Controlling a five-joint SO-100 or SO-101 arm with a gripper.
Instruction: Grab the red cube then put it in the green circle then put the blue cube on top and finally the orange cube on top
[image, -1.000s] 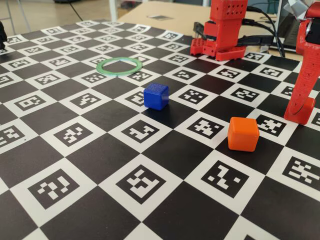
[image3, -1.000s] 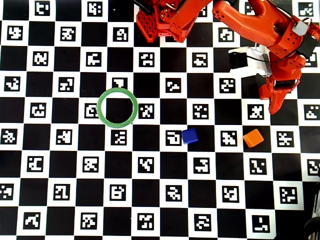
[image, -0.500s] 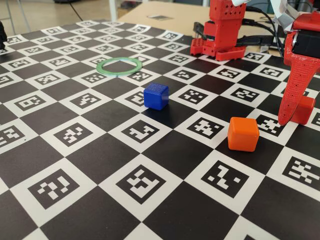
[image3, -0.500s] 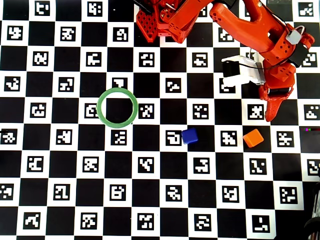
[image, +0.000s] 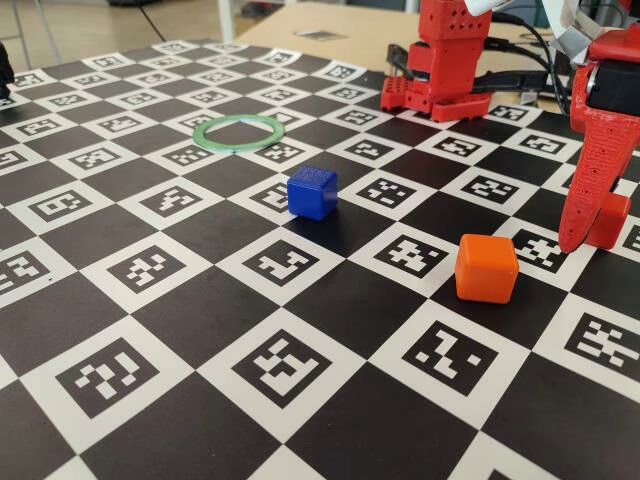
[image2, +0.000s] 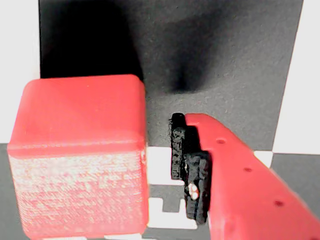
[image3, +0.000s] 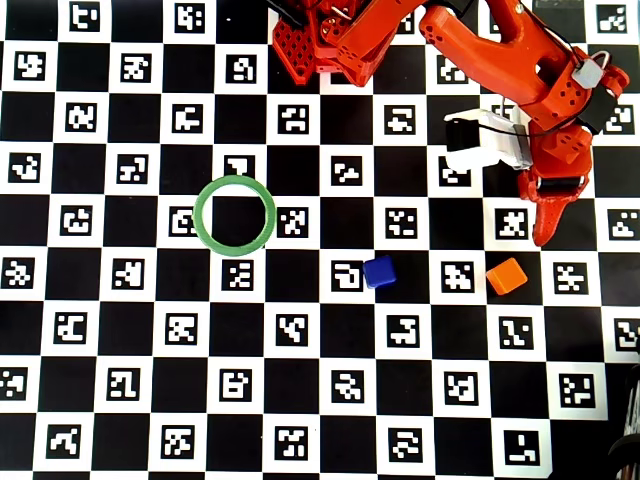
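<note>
The red cube (image2: 80, 155) fills the left of the wrist view and rests on the board. In the fixed view the red cube (image: 608, 220) peeks out behind the lowered finger (image: 583, 190) at the far right; the arm hides it from overhead. My gripper (image: 590, 238) (image3: 548, 225) stands open around it, and a narrow gap separates the black pad (image2: 189, 165) from the cube's side. The other finger is out of view. The blue cube (image: 313, 192) (image3: 379, 271) sits mid-board, and the orange cube (image: 487, 268) (image3: 507, 276) lies nearer the gripper. The green circle (image: 238, 132) (image3: 235, 215) is empty.
The arm's red base (image: 440, 85) (image3: 320, 45) stands at the board's far edge. A white camera block (image3: 485, 140) juts from the wrist. The checkered marker board (image: 200, 330) covers part of the table.
Over the last second the gripper shifted slightly left in the overhead view and turned, so more of the red cube shows beside the finger. The other cubes have not moved.
</note>
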